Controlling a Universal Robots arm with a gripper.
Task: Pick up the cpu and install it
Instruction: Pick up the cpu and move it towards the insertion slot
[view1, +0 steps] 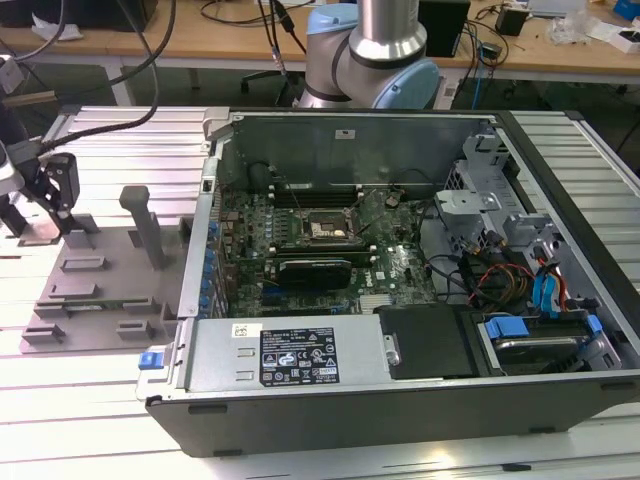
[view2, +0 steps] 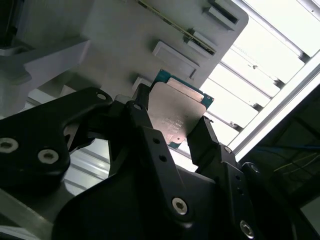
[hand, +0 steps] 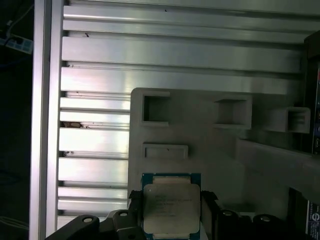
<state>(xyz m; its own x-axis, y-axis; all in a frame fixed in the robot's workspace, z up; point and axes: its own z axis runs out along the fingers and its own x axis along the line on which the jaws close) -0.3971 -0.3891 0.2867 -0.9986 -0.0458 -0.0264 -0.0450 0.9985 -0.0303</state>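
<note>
Pick-up step in hand, by the look of it; grips the chip (view2: 175, 105) in the hand (view2: 172, 116), black fingers (view2: 145, 127) pressed against two opposite edges in both wrist views, pinching rather than spread; no slack visible on either side. Finds the chip just over the grey tray (hand: 220, 150), pale silver top up and a thin green rim showing around it in the first wrist view; cannot tell whether seated on the tray or raised a little clear. Puts the hand, in the exterior view, far toward the exterior view's left, above that same tray on the ribbed metal bench (view1: 110, 140), well apart from the open computer case (view1: 400, 385). Shows a black socket (view1: 325, 228) on the board inside the case, seemingly unfilled, though too small to be sure; install part judged not yet done. Calls, for any move from here, for a straight lift clear of the tray's raised blocks and upright post (view1: 145, 225); calls also for a level chip and a firm but gentle pinch, since thin, flat and likely to slip or tilt if knocked; demands, at the socket, matched corners and a flat drop with no sliding or forcing.
</note>
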